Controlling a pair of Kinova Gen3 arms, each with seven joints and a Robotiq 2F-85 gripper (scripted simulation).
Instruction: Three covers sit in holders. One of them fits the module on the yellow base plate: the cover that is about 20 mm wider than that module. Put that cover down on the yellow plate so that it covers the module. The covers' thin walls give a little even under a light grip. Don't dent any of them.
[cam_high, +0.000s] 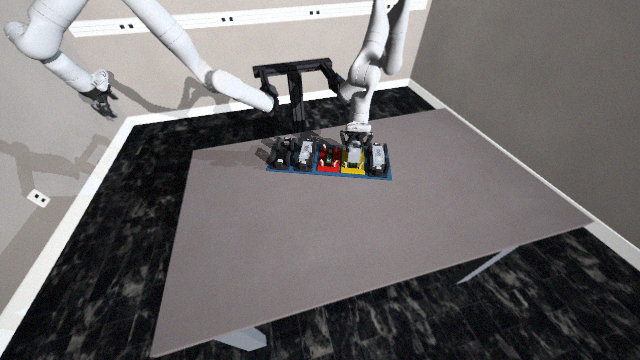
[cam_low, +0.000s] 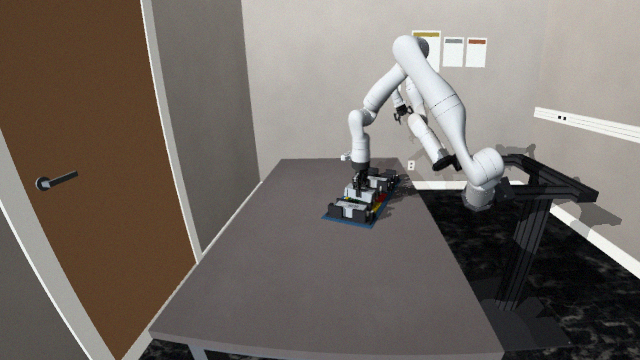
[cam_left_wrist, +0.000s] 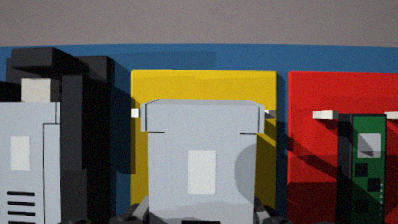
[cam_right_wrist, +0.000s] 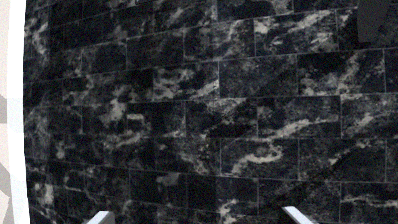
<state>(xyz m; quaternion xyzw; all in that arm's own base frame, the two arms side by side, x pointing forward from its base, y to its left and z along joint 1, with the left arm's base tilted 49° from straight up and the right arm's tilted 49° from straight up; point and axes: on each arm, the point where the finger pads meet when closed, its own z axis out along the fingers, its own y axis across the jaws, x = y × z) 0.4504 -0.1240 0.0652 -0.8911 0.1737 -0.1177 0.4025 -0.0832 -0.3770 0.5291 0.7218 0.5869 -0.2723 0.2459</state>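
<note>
Grey-brown tabletop w/ a flat blue board on it, under the L gripper. That gripper's part-open, fingers pinching a light-grey boxy cover by its sides. Cover's right below the tool, over the square yellow base plate; can't tell if it's seated. Green bit of module shows past its edge in top view. To one side of the tool: another grey cover in a black holder; to the other, the red plate. R gripper: spread wide, nothing btwn fingers, well apart from the board.
</note>
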